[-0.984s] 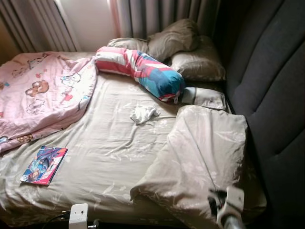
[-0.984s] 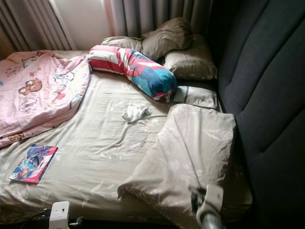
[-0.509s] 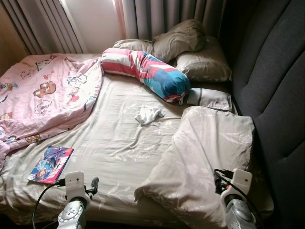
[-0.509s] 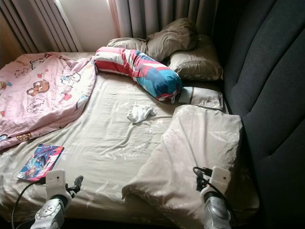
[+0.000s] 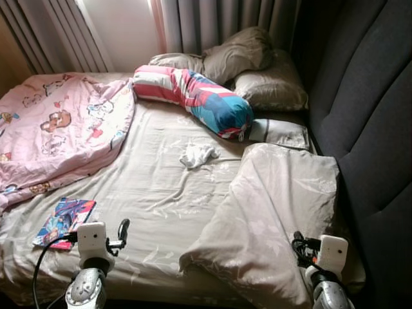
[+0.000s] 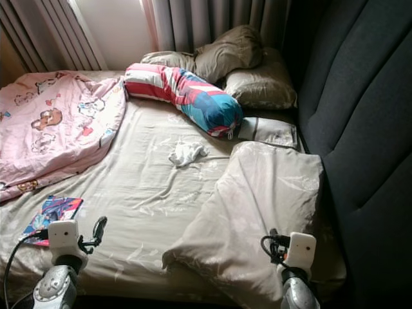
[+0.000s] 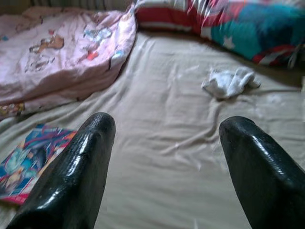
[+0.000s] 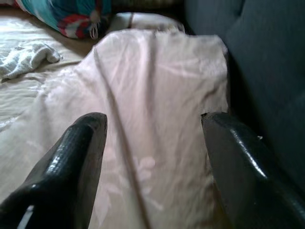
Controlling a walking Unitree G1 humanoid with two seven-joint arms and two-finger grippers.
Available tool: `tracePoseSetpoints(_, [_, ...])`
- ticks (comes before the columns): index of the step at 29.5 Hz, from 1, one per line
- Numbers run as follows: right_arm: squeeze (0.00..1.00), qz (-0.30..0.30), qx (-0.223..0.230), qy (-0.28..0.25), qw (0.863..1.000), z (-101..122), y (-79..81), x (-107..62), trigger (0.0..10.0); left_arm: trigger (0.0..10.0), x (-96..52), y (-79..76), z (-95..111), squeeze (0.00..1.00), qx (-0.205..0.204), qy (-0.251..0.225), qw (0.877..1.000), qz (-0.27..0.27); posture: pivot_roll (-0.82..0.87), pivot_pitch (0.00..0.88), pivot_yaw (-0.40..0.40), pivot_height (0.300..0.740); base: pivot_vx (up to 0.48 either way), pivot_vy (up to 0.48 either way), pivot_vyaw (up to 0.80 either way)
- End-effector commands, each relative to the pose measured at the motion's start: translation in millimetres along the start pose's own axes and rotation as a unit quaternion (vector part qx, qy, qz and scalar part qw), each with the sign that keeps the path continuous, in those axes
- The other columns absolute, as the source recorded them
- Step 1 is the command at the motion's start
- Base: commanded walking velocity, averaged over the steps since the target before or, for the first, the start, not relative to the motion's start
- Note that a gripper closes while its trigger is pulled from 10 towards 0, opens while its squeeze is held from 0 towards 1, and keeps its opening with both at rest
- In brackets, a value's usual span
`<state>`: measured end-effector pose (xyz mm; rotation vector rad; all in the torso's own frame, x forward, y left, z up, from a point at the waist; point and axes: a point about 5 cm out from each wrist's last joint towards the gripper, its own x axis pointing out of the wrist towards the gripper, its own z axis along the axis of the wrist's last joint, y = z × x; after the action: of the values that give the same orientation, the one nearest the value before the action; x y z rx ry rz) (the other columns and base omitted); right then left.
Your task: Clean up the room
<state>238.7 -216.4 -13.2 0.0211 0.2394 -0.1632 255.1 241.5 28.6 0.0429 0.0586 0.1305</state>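
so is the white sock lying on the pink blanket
No, the white sock lies on the bare beige sheet in the middle of the bed, apart from the pink blanket.

The pink blanket (image 5: 58, 129) runs off the picture edge on the far side of the left gripper (image 7: 164, 157), so no telling how far it goes. The book (image 5: 64, 221) just beside those jaws is partly covered by the wrist camera housing, and its cover art is too small to read. In the left wrist view the striped bolster (image 7: 228, 24) is blurry and cropped. Ahead of the right gripper (image 8: 152, 162), the flat pillow (image 5: 280, 132) is half tucked behind the folded duvet (image 5: 277, 212).
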Motion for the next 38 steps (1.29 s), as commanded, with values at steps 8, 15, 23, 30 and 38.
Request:
tracePoseSetpoints(8, [0.0, 0.008, -0.003, -0.023, 1.0, 16, 4.7, 11.8, 10.0, 10.0, -0.3, -16.1, 1, 0.0, 0.003, 0.002, 1.0, -0.02, 0.0, 0.0, -0.031, 0.74, 0.0, 0.0, 0.0])
tracePoseSetpoints(15, [0.0, 0.007, 0.0, -0.019, 1.0, 17, 6.0, 14.1, 10.0, 10.0, 2.5, -18.8, 4, 0.0, 0.0, 0.001, 1.0, -0.019, 0.0, 0.009, -0.033, 0.74, 0.0, -0.472, 0.0])
tracePoseSetpoints(23, [0.0, 0.003, 0.001, -0.016, 1.0, 16, 6.1, 13.0, 10.0, 10.0, 7.0, -17.1, 10, 0.0, -0.001, -0.004, 1.0, -0.019, 0.0, 0.035, -0.03, 0.74, 0.0, -0.042, 0.0])
tracePoseSetpoints(30, [0.0, 0.003, 0.002, -0.014, 1.0, 13, 6.1, 10.2, 10.0, 10.0, 7.9, -14.8, 13, 0.0, -0.003, -0.009, 1.0, -0.017, 0.0, 0.052, -0.035, 0.74, 0.0, 0.0, 0.0])
tracePoseSetpoints(38, [0.0, 0.002, 0.005, 0.002, 1.0, 9, 9.1, 9.8, 10.0, 10.0, 8.4, -14.2, 15, 0.0, -0.005, -0.01, 1.0, -0.015, 0.0, 0.062, -0.033, 0.74, 0.0, 0.0, 0.0])
